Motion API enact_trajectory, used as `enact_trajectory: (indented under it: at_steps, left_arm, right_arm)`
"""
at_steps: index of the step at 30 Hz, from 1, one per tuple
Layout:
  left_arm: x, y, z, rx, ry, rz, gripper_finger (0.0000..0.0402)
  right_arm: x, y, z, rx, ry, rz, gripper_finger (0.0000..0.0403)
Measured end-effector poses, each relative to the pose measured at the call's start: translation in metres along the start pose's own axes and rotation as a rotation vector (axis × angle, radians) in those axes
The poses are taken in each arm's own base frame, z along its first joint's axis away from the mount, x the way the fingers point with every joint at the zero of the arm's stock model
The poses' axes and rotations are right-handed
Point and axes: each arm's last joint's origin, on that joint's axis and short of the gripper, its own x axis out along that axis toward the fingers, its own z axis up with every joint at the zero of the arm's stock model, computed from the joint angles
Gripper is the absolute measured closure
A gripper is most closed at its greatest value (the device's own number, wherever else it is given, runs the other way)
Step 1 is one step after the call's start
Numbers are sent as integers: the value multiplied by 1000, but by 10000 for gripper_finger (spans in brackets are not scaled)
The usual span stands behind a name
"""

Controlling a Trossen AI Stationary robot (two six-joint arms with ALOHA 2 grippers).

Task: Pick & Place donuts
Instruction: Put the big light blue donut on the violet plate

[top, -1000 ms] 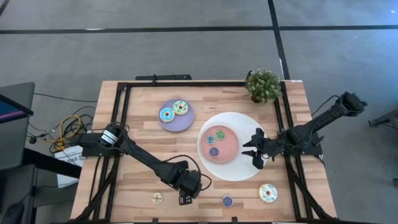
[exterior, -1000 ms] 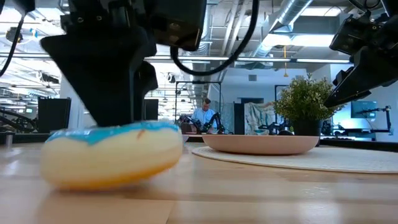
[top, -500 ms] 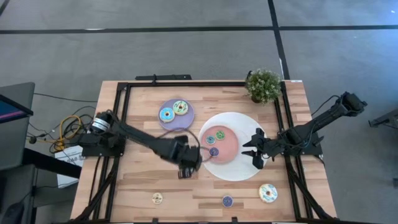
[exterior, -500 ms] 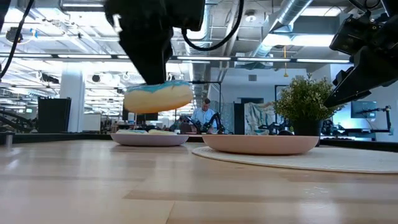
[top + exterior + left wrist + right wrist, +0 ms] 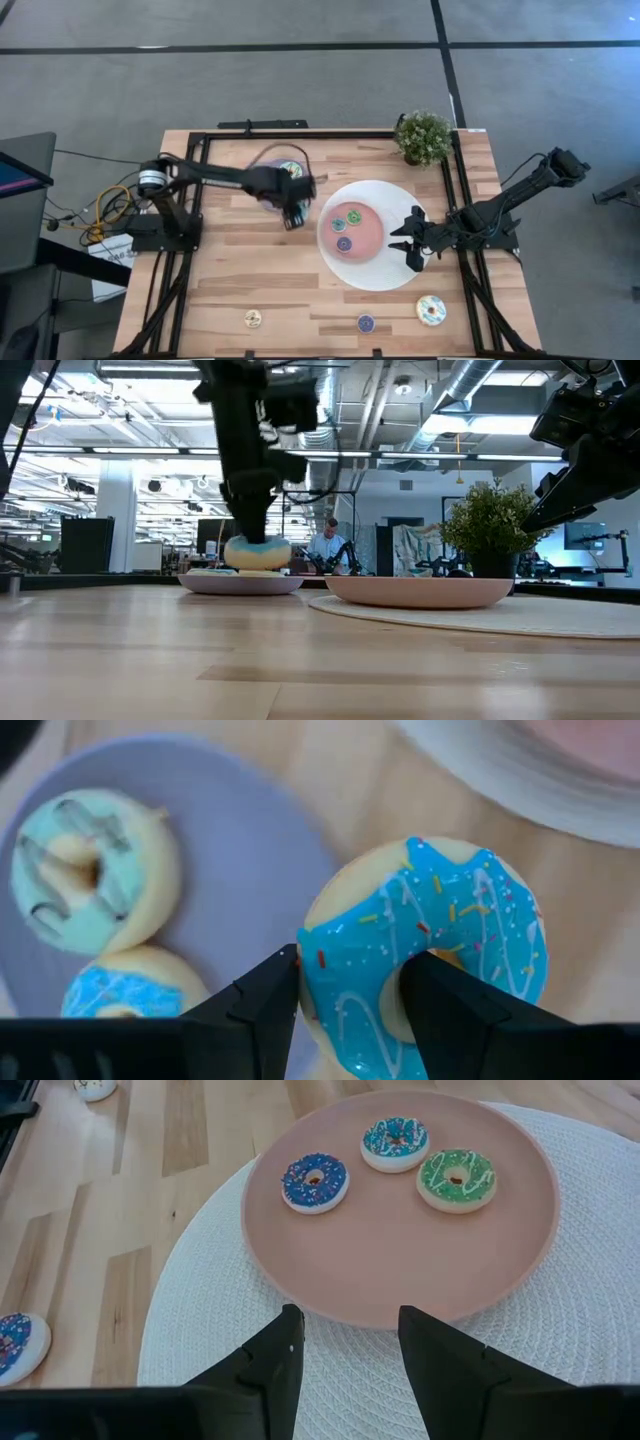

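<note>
Left claw pinches a large donut: cream-yellow dough ring, bright blue icing with white drizzle lines and small coloured sprinkles. One finger sits in the hole and the other against the outer rim. In the low view this blue-iced donut hangs just above the lilac plate, at the plate's edge nearer the pink plate.

On the lilac plate, two more large donuts: one pale mint-iced with dark drizzle, one blue-iced partly cut off behind the claw finger. In the high view the left claw covers much of the lilac plate.

The pink plate rests on a white woven mat. It carries three mini donuts: dark blue with sprinkles, light blue with sprinkles, green with white drizzle. All three are flat and apart from one another.

Right claw hovers over the mat beside the pink plate, on the side away from the lilac plate; fingers spread, holding nothing.

Loose on the desk, well clear of the pink plate towards the front edge: a cream mini donut, a purple mini donut, a large pale-iced sprinkled donut. A potted plant stands at the back, beyond the pink plate.
</note>
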Motion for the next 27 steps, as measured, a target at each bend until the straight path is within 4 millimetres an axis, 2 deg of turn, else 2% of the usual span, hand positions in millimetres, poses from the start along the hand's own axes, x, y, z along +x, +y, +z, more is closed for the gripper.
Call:
enact_trajectory:
  at_steps: [6,11,15,27]
  left_arm:
    - [12,55,-8,-172,-126,-70,239]
    - [16,80,-10,-239,-136,-72,239]
    - [19,86,-12,-254,-112,-65,239]
    - [20,86,-18,-290,-56,-11,239]
  right_arm:
    - [0,0,0,-1,-1,-1,249]
    - [0,0,0,-23,-1,-2,249]
    - [0,0,0,-28,0,-2,249]
    - [0,0,0,-34,1,0,249]
